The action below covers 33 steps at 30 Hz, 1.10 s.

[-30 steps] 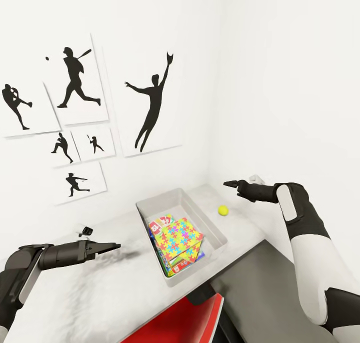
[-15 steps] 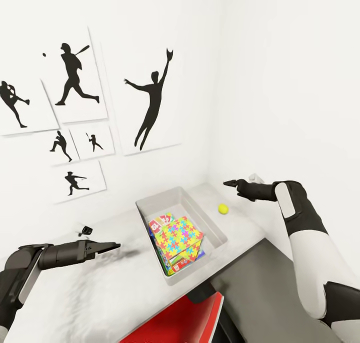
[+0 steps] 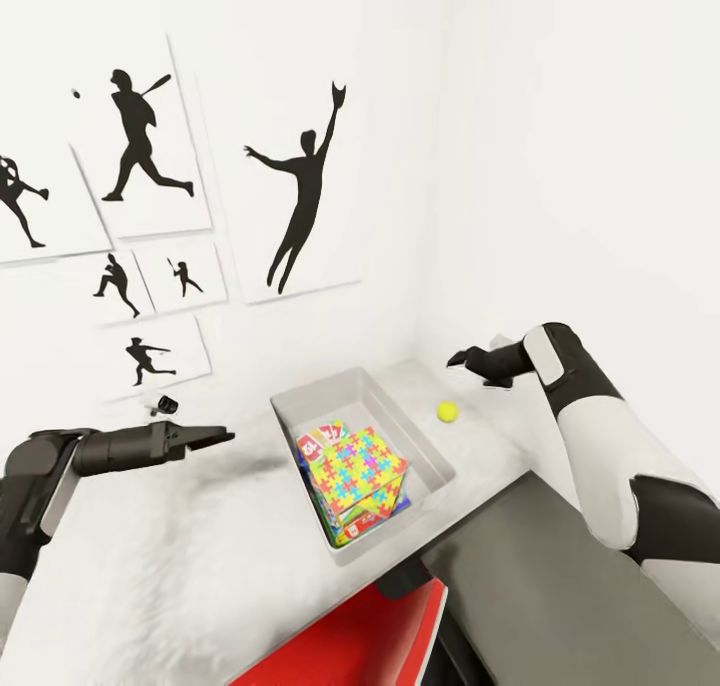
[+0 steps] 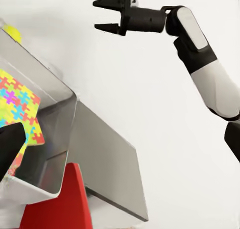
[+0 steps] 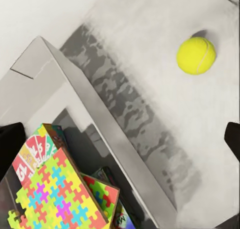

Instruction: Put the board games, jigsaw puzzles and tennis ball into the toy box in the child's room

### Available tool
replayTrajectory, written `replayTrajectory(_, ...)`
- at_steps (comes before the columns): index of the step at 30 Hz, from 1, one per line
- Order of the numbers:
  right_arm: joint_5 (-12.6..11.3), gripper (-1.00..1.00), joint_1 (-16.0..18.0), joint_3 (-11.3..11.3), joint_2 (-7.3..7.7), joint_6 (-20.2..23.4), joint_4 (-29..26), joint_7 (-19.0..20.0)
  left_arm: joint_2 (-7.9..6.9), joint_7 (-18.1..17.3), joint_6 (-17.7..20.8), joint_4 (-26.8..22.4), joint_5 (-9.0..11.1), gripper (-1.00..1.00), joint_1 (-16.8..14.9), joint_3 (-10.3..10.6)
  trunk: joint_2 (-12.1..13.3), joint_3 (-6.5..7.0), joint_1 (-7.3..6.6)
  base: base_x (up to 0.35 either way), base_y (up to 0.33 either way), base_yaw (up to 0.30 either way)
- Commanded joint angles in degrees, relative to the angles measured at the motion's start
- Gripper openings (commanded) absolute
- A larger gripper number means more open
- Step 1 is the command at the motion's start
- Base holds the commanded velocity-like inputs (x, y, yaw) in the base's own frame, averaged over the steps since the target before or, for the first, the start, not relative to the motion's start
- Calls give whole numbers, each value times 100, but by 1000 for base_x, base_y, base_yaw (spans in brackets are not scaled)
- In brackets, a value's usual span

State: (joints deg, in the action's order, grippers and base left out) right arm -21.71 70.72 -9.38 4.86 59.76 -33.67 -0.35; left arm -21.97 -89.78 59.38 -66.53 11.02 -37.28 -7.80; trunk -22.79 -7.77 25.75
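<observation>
Games and jigsaw puzzles (image 3: 358, 463) heaped in toy box (image 3: 421, 448), tennis ball (image 3: 446, 411) left outside, both grippers spread empty.

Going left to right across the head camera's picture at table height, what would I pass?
Left pincer → toy box with a jigsaw puzzle on top → tennis ball → right pincer.

The table (image 3: 200, 556) top looks like pale matt stone or plaster, mottled with faint grey clouding, and its lower section is smooth dark grey. The toy box (image 3: 425, 461) reads as smooth shiny grey metal. The tennis ball (image 3: 447, 411) has a dull, felt-like yellow skin. The jigsaw puzzles (image 3: 358, 463) look like printed card, slightly satin. Both arms wear matt black and glossy white shells.
</observation>
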Motion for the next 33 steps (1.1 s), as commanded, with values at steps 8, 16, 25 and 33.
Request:
replayTrajectory(8, 0, 100, 405, -3, -49, 24, 173, -306, 32, -22, 62, 438, -280, 100, -1097, 43, -13, -88, 3, 0, 0, 0)
replayTrajectory(16, 0, 100, 448, -10, -63, 24, 185, -333, 357, -22, 62, 452, -328, 100, -1598, 307, -13, -162, 3, 0, 0, 0)
replayTrajectory(25, 2, 100, 451, -11, -64, 24, 185, -342, 688, -22, 62, 405, -323, 100, -1827, 821, -13, -245, 3, 0, 0, 0)
replayTrajectory(33, 16, 100, 452, -3, -59, 24, 185, -343, 1704, -22, 62, 315, -656, 100, -2454, 1548, -13, -319, 3, 0, 0, 0)
